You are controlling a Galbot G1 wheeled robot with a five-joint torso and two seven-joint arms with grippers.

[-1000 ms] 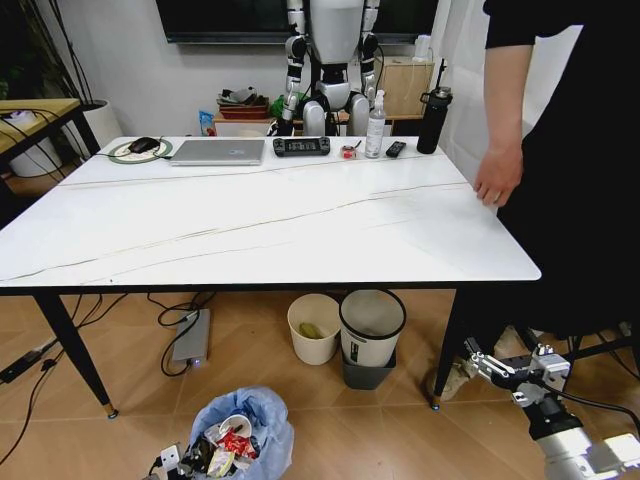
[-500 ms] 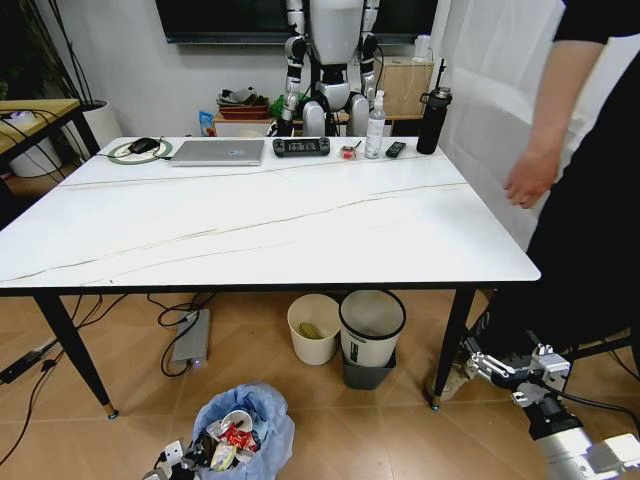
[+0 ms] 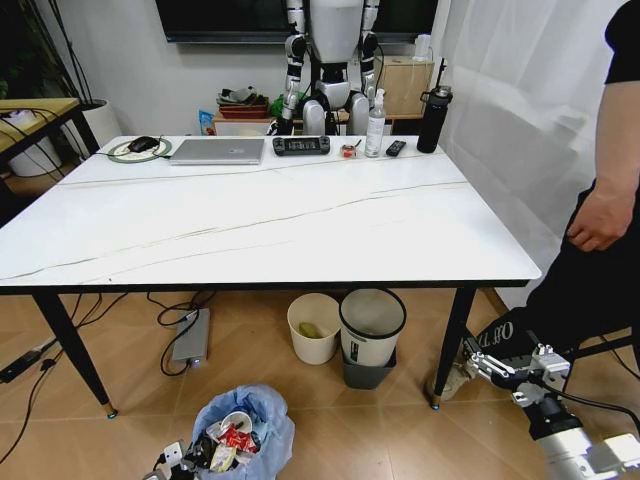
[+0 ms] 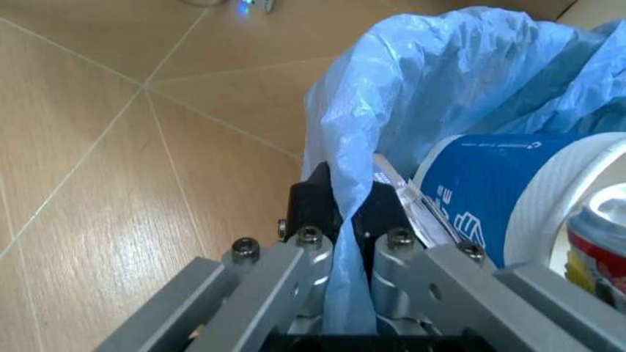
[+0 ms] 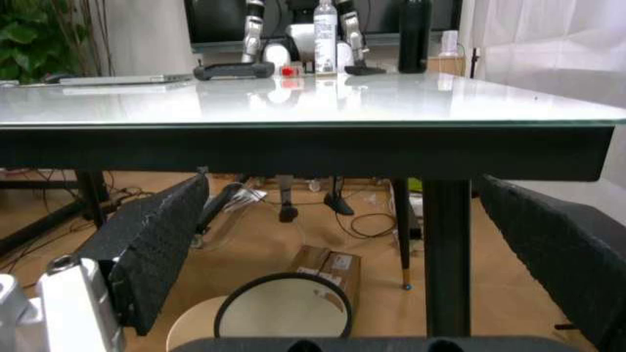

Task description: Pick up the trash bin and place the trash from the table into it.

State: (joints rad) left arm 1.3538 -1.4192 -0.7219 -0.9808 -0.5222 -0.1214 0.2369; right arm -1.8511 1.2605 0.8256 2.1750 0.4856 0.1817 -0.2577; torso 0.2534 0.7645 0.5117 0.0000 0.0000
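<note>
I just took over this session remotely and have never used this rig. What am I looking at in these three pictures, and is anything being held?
The head view looks down from the robot's head at the white marble-look table. At its far edge sit a laptop, a bottle and a dark flask. The other two pictures come from cameras on the wrists.

The left end effector, low by the floor, is shut on the light-blue bag of the trash bin. The trash is inside it, including a blue-and-white paper cup.

The right end effector is open, holding nothing, below the table's right corner. A cream bin and a white bin stand under the table.
</note>
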